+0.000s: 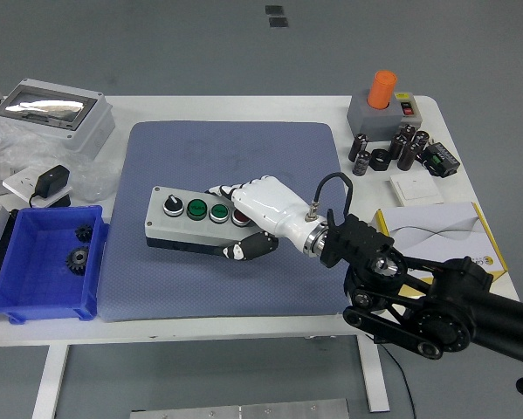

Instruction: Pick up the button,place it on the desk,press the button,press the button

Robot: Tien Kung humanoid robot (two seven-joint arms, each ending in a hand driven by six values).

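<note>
Button box held at its right end by the right hand, just above the blue-grey mat.

White fingers curl over the far edge and top of the box's right end while the dark-tipped thumb wraps its near side, so the box is clamped between them. The box is held lengthwise left to right near the mat's middle, reaching leftward from the hand, with a black knob and two green buttons showing on its grey top. It looks level. A blue bin sits at the table's left edge, well apart from the box.
</note>
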